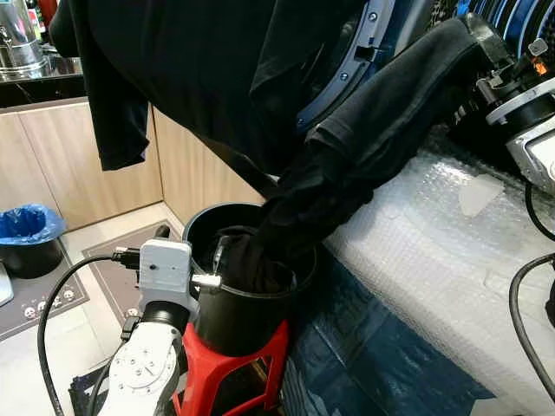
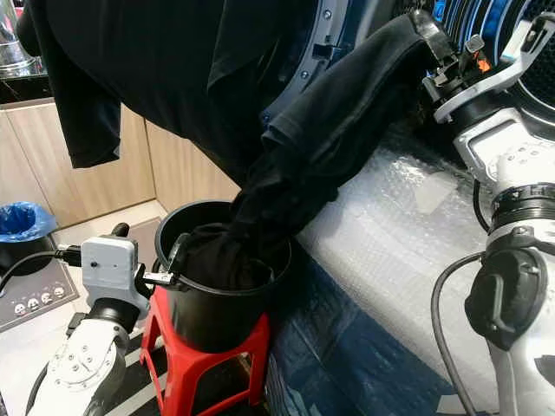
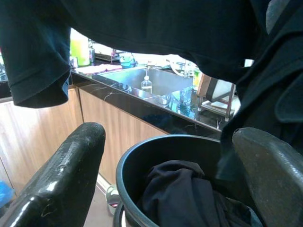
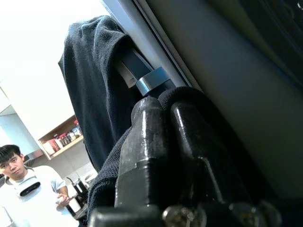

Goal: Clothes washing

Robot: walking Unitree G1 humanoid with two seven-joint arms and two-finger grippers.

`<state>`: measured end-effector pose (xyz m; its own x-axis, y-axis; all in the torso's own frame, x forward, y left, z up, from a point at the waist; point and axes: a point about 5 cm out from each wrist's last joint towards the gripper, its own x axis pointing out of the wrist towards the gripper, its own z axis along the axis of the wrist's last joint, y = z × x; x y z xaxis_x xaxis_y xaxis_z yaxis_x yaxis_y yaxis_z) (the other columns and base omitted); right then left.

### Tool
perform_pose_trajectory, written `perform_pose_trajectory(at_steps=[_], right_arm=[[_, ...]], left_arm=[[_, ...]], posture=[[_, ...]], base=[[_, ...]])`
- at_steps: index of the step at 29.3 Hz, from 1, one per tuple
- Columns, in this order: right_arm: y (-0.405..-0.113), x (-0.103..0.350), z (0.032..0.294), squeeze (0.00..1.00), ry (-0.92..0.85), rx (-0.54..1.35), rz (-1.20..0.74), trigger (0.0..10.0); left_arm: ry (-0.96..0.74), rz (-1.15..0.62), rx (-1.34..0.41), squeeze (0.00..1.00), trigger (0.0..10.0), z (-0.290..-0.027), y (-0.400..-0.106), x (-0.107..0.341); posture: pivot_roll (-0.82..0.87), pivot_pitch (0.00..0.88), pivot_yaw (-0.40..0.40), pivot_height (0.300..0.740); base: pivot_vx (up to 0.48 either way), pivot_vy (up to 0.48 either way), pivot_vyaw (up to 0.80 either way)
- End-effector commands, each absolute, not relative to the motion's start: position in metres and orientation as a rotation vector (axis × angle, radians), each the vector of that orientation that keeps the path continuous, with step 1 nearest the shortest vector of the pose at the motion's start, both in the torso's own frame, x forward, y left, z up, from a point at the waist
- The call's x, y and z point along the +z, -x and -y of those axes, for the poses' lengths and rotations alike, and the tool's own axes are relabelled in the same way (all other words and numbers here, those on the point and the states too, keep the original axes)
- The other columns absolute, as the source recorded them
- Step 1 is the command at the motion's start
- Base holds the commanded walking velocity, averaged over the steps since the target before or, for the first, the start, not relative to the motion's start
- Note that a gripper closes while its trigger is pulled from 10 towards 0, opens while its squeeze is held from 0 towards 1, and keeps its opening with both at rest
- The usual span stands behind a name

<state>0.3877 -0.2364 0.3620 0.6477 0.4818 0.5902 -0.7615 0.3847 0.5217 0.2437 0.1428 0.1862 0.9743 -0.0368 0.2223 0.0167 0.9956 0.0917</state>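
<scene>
Loading step: right gripper (image 2: 434, 52), fingers pressed onto the black garment (image 1: 364, 147), holds it stretched from the black bucket (image 1: 247, 321) to the washer door (image 1: 355, 61); left gripper (image 3: 165, 179) spread by the rim; next, feed cloth into the drum.

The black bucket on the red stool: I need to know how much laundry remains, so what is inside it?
Inside the black bucket lies bunched black clothing, one black garment trailing out toward the right gripper. The bunch covers whatever is beneath, so the remaining amount is unclear.
</scene>
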Motion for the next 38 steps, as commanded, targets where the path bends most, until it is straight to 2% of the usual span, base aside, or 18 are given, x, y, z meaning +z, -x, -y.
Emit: perform_pose_trajectory(at_steps=[1,2,3,4,5,8,13,15,19,22,28,34,38], right_arm=[[-0.382,0.403,0.257,0.0,-0.879,0.641,0.508,10.0],[-0.382,0.403,0.257,0.0,-0.879,0.641,0.508,10.0],[-0.381,0.424,0.273,0.0,-0.971,0.394,0.557,10.0],[-0.38,0.429,0.278,0.0,-1.016,0.315,0.566,10.0],[-0.38,0.429,0.278,0.0,-1.016,0.315,0.566,10.0],[-0.376,0.437,0.294,0.0,-1.098,0.126,0.586,10.0],[-0.367,0.445,0.31,0.0,-1.152,-0.016,0.629,10.0],[-0.36,0.449,0.322,0.0,-1.2,-0.136,0.653,10.0],[-0.348,0.454,0.338,0.0,-1.169,-0.293,0.713,10.0],[-0.336,0.465,0.348,0.0,-1.184,-0.339,0.804,10.0],[-0.328,0.475,0.349,0.0,-1.169,-0.375,0.878,10.0],[-0.327,0.492,0.333,0.0,-1.157,-0.316,0.97,10.0],[-0.339,0.489,0.314,0.0,-1.077,-0.294,0.931,10.0]], left_arm=[[-0.079,0.217,-0.053,0.0,10.0,-0.138,-0.243,0.184],[-0.079,0.217,-0.053,0.0,10.0,-0.138,-0.243,0.184],[-0.074,0.209,-0.062,0.0,10.0,-0.136,-0.243,0.183],[-0.071,0.206,-0.064,0.0,10.0,-0.136,-0.242,0.182],[-0.071,0.206,-0.064,0.0,10.0,-0.136,-0.242,0.182],[-0.066,0.199,-0.066,0.0,10.0,-0.134,-0.24,0.18],[-0.056,0.194,-0.058,0.0,10.0,-0.133,-0.239,0.179],[-0.049,0.187,-0.05,0.0,10.0,-0.132,-0.236,0.177],[-0.045,0.181,-0.04,0.0,10.0,-0.132,-0.233,0.174],[-0.042,0.179,-0.024,0.0,10.0,-0.132,-0.23,0.173],[-0.039,0.177,-0.019,0.0,10.0,-0.133,-0.229,0.172],[-0.038,0.183,-0.019,0.0,10.0,-0.132,-0.229,0.173],[-0.036,0.181,-0.013,0.0,10.0,-0.132,-0.228,0.173]], posture=[[0.12,0.0,-0.136,0.74],[0.12,0.0,-0.136,0.74],[0.12,0.0,-0.14,0.74],[0.12,0.0,-0.14,0.74],[0.12,0.0,-0.14,0.74],[0.12,0.0,-0.151,0.74],[0.13,0.0,-0.166,0.74],[0.14,0.0,-0.178,0.74],[0.16,0.0,-0.192,0.74],[0.17,0.0,-0.198,0.74],[0.19,0.0,-0.205,0.74],[0.2,0.0,-0.206,0.74],[0.2,0.0,-0.205,0.74]], base=[[0.0,0.0,0.0],[0.0,0.0,0.0],[0.0,0.0,0.0],[0.0,0.0,0.0],[0.0,0.0,0.0],[0.0,0.0,0.0],[0.0,0.0,0.0],[0.0,0.0,0.0],[0.0,0.0,0.0],[0.0,0.0,0.0],[0.0,0.0,0.0],[0.0,0.0,0.0],[0.0,0.0,0.0]])
